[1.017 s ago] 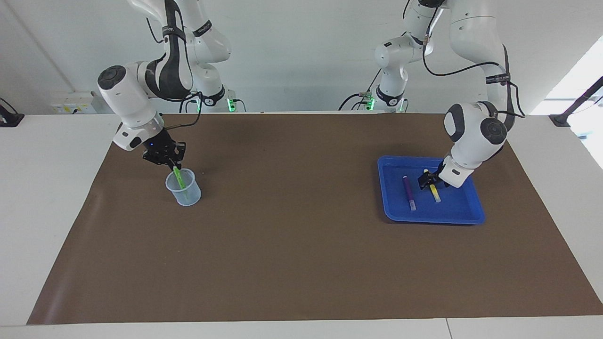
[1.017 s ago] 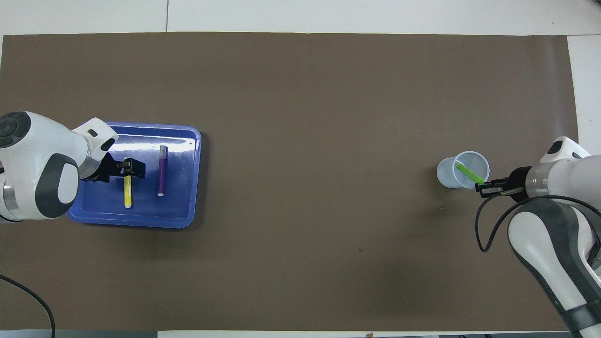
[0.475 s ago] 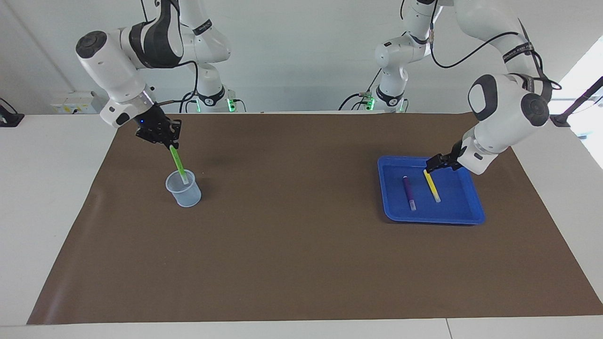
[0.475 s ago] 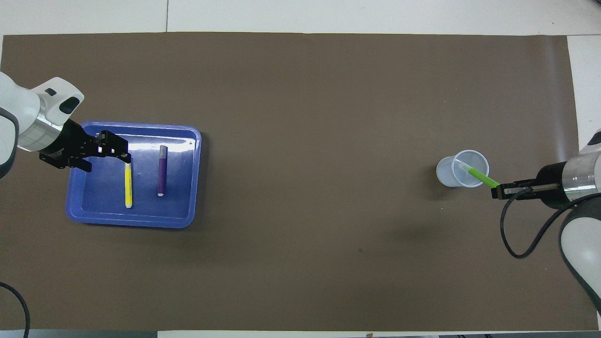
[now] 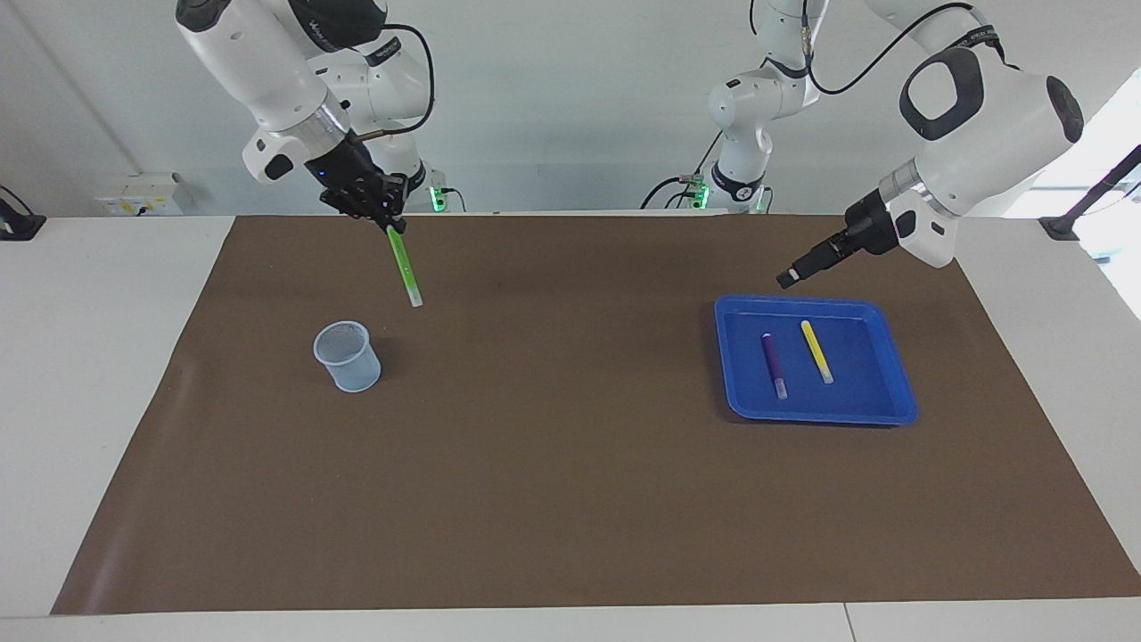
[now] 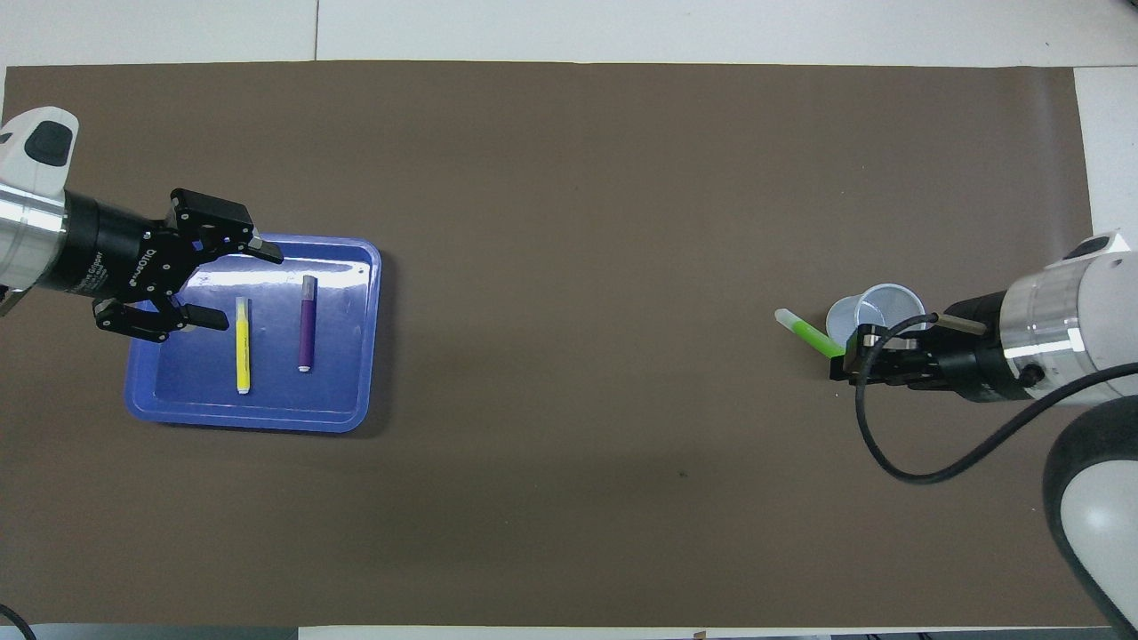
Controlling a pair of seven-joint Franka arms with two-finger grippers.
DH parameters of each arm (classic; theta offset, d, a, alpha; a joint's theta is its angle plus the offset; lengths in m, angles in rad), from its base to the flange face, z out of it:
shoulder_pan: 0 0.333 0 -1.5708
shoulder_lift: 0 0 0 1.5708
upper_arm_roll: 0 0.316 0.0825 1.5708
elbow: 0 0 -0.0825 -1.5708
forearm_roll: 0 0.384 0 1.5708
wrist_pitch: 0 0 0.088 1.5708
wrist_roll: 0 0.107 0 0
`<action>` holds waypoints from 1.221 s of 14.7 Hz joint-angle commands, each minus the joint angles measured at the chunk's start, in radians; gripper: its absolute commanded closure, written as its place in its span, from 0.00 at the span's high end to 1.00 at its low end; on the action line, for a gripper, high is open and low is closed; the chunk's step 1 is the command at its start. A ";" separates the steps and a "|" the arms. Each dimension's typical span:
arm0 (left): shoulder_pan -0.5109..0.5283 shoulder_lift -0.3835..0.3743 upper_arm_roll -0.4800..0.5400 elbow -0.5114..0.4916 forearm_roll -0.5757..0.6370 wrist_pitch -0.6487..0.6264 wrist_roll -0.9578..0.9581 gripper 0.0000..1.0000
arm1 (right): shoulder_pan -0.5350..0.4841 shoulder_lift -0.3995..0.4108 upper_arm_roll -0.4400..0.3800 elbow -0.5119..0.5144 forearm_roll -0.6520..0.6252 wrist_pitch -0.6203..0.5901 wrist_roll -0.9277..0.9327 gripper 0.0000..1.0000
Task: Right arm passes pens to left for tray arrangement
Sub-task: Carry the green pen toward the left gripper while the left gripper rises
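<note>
Right gripper's fingers (image 6: 852, 353): pressed together on the top end of the green pen (image 5: 403, 264), pinching it.
Green pen: hangs in the air from that grip, tilted, pale tip lowest; in the facing view it is clear of the cup and over the bare mat.
Right gripper (image 5: 385, 214): raised above the mat at the right arm's end of the desk; in the overhead view it overlaps the rim of the cup, but the facing view shows it well above it.
Right arm (image 5: 267, 62): comes down from its base, with a loose black cable at the wrist.
Left gripper's fingers (image 6: 263, 252): spread wide, holding nothing.
Left gripper (image 6: 229, 284): up in the air over the tray's edge nearest the left arm's end of the desk, apart from both pens lying there.
Left arm (image 5: 989, 116): reaches in from its base, wrist raised over the desk beside the tray.
Yellow pen (image 6: 242, 345): lies flat in the tray, on the side toward the left arm's end.
Purple pen (image 6: 307, 323): lies flat in the tray just beside the yellow pen, roughly parallel to it, not touching it.
Tray (image 5: 882, 406): blue, sits on the mat at the left arm's end of the desk.
Cup (image 5: 348, 357): small, translucent, upright on the mat at the right arm's end.
Mat (image 5: 570, 499): brown, covers most of the white desk (image 5: 89, 374).
</note>
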 commanded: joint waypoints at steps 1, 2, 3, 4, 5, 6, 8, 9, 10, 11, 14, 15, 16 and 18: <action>0.009 -0.063 0.010 -0.076 -0.170 0.035 -0.125 1.00 | -0.009 0.025 0.055 0.024 0.162 0.042 0.160 0.00; 0.009 -0.095 0.010 -0.122 -0.227 0.071 -0.151 1.00 | -0.007 0.025 0.083 0.025 0.219 0.077 0.232 0.00; 0.009 -0.124 0.010 -0.170 -0.284 0.104 -0.167 1.00 | -0.007 0.027 0.106 0.025 0.270 0.111 0.298 0.00; 0.008 -0.158 0.010 -0.222 -0.345 0.134 -0.184 1.00 | -0.009 0.027 0.133 0.025 0.325 0.145 0.359 0.00; 0.001 -0.191 0.010 -0.271 -0.404 0.160 -0.213 1.00 | -0.007 0.027 0.162 0.024 0.375 0.179 0.411 0.00; -0.005 -0.210 0.010 -0.306 -0.439 0.180 -0.242 1.00 | -0.007 0.027 0.190 0.024 0.414 0.216 0.462 0.00; -0.006 -0.235 0.008 -0.343 -0.511 0.205 -0.311 1.00 | -0.007 0.042 0.241 0.028 0.488 0.280 0.569 0.00; -0.011 -0.251 0.007 -0.363 -0.543 0.237 -0.354 1.00 | -0.007 0.056 0.259 0.042 0.514 0.303 0.609 0.00; -0.037 -0.274 0.007 -0.388 -0.554 0.278 -0.392 1.00 | -0.006 0.071 0.277 0.053 0.522 0.325 0.645 0.00; -0.069 -0.302 0.007 -0.415 -0.567 0.329 -0.414 1.00 | -0.007 0.086 0.302 0.063 0.523 0.345 0.680 0.00; -0.108 -0.340 0.007 -0.477 -0.643 0.383 -0.442 1.00 | -0.004 0.155 0.366 0.123 0.558 0.407 0.778 0.00; -0.108 -0.345 0.007 -0.486 -0.668 0.366 -0.443 1.00 | -0.004 0.184 0.394 0.146 0.558 0.435 0.815 0.00; -0.109 -0.345 0.007 -0.484 -0.669 0.333 -0.440 1.00 | -0.003 0.204 0.412 0.165 0.558 0.453 0.846 0.00; -0.109 -0.342 0.005 -0.488 -0.679 0.311 -0.439 1.00 | -0.001 0.252 0.445 0.209 0.558 0.473 0.893 0.00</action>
